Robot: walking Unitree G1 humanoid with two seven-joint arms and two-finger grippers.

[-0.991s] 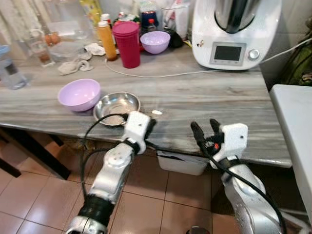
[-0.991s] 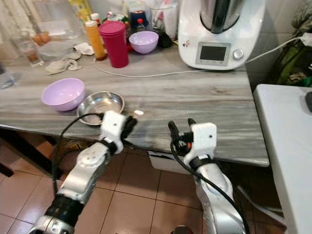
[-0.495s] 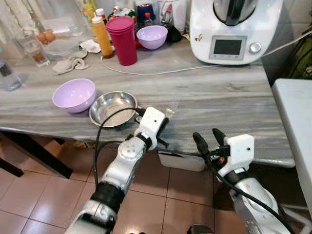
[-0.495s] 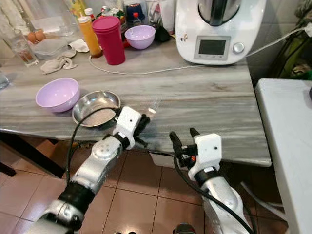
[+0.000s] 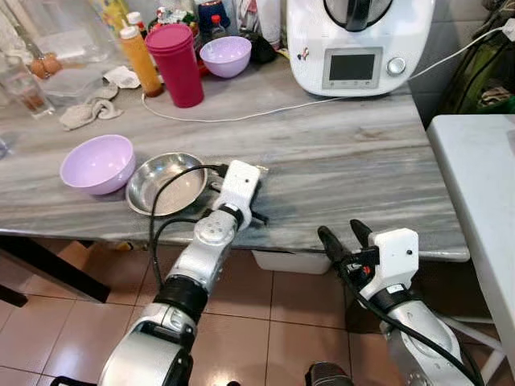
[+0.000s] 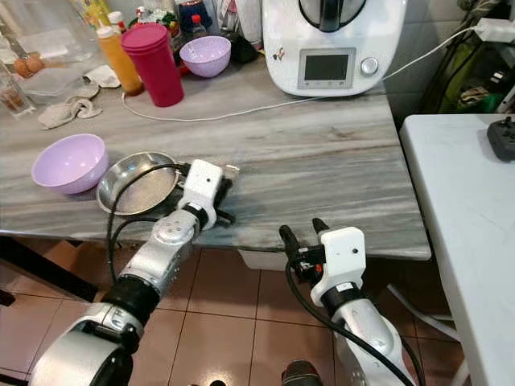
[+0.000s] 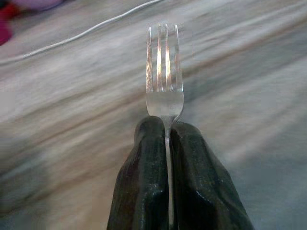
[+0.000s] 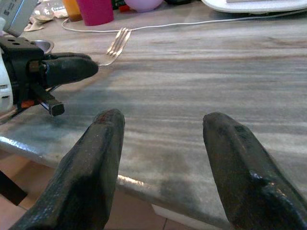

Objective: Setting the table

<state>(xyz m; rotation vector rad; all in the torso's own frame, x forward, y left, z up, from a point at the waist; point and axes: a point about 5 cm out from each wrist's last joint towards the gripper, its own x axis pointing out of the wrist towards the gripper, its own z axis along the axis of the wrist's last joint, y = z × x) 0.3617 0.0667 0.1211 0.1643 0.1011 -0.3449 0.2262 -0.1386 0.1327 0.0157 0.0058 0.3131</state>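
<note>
Now the left gripper (image 7: 165, 139) has carried its fork (image 7: 164, 72) forward from the worktop (image 5: 346, 153) edge to just right of the steel bowl (image 5: 165, 183), fingers clamped on the handle; placement looks imminent. The right gripper (image 8: 160, 143) hangs spread just in front of the edge.
</note>
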